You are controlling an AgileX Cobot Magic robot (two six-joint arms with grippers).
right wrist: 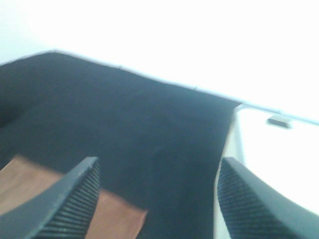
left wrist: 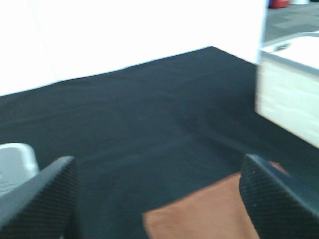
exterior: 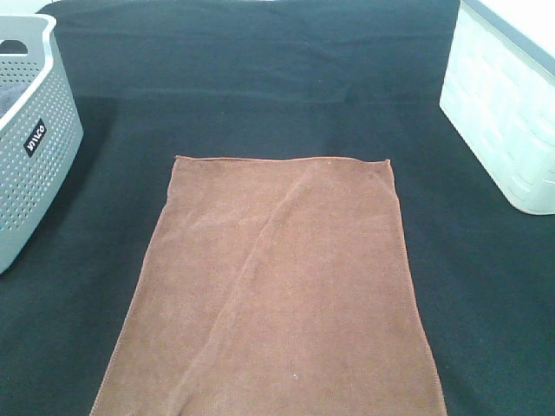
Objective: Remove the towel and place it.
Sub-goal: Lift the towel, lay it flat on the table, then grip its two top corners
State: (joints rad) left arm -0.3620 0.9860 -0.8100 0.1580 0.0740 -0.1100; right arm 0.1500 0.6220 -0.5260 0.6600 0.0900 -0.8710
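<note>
The brown towel [exterior: 277,286] lies flat on the black tablecloth [exterior: 260,78], reaching from the table's middle to its near edge, with a diagonal crease across it. Neither gripper shows in the high view. In the left wrist view my left gripper [left wrist: 157,199] stands open and empty, its fingers [left wrist: 45,199] wide apart above a corner of the towel [left wrist: 209,214]. In the right wrist view my right gripper [right wrist: 159,199] is open too, holding nothing, with the towel [right wrist: 30,186] below it.
A grey perforated basket [exterior: 26,147] stands at the left edge of the table. A white basket [exterior: 512,113] stands at the far right. Both show in the wrist views as the grey basket [left wrist: 15,164] and the white basket [left wrist: 289,94].
</note>
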